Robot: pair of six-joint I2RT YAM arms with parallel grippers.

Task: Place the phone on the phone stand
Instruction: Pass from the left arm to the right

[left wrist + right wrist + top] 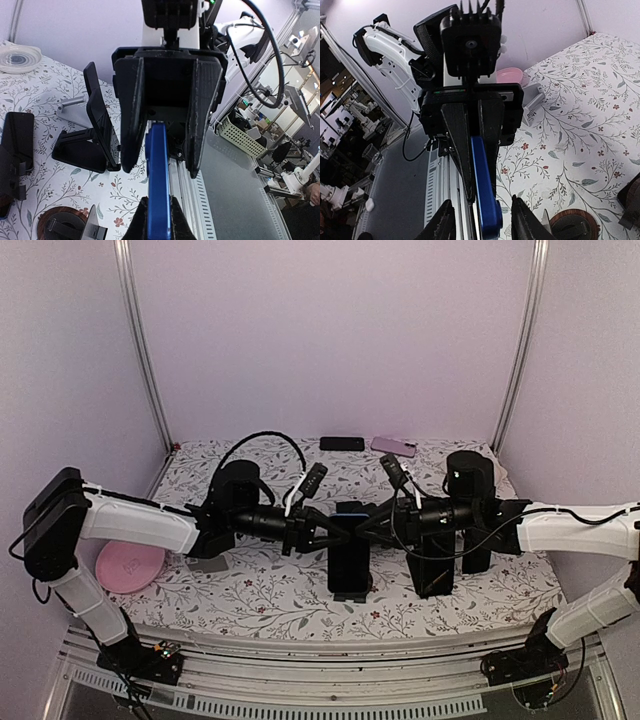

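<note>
The blue phone [158,170] hangs in the air just over the top of the middle phone stand [349,575], carried between the two arms. The left gripper [158,222] has its jaws clamped tight on one end of the phone. The right gripper [485,220] faces it from the other side of the stand. Its jaws stand partly open around the phone's other end, a gap showing on each side, so they have no hold on it. A second stand [435,575] sits just right of the middle stand on the flowered tabletop [270,595]. A pink plate [130,567] lies well to its left. A black phone [342,443] and a lilac phone [393,446] lie beyond it by the back wall.
</note>
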